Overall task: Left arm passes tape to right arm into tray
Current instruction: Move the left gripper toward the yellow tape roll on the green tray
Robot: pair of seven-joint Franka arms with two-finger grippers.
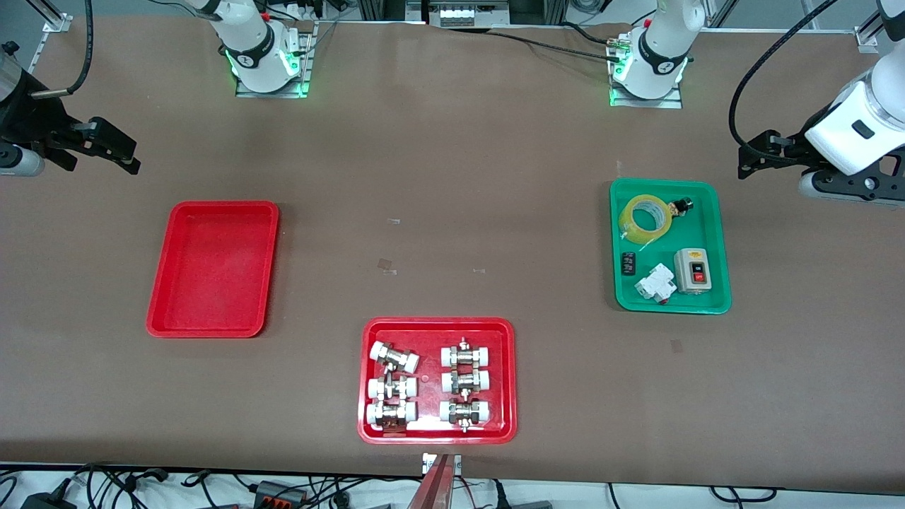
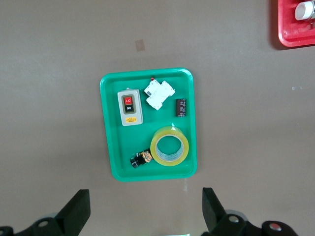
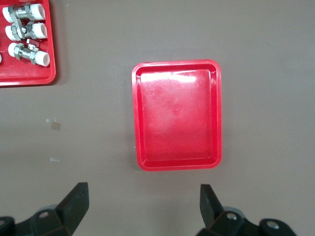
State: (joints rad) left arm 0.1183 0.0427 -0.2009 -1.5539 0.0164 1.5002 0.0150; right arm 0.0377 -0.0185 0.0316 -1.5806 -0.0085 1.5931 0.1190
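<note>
The tape (image 1: 629, 225), a yellowish roll, lies flat in the green tray (image 1: 696, 219) at the left arm's end of the table. In the left wrist view the tape (image 2: 153, 147) sits in the green tray (image 2: 110, 147). My left gripper (image 1: 753, 159) is up over bare table beside the green tray, open and empty (image 2: 145, 206). The plain red tray (image 1: 212, 268) lies empty at the right arm's end and shows in the right wrist view (image 3: 177, 118). My right gripper (image 1: 127, 157) is up over bare table beside it, open and empty (image 3: 142, 201).
The green tray also holds a grey switch box (image 1: 691, 271), a white breaker (image 1: 655, 284) and two small black parts. A red tray of metal fittings (image 1: 437, 332) sits nearer the front camera, mid-table. Small tape scraps lie on the brown table.
</note>
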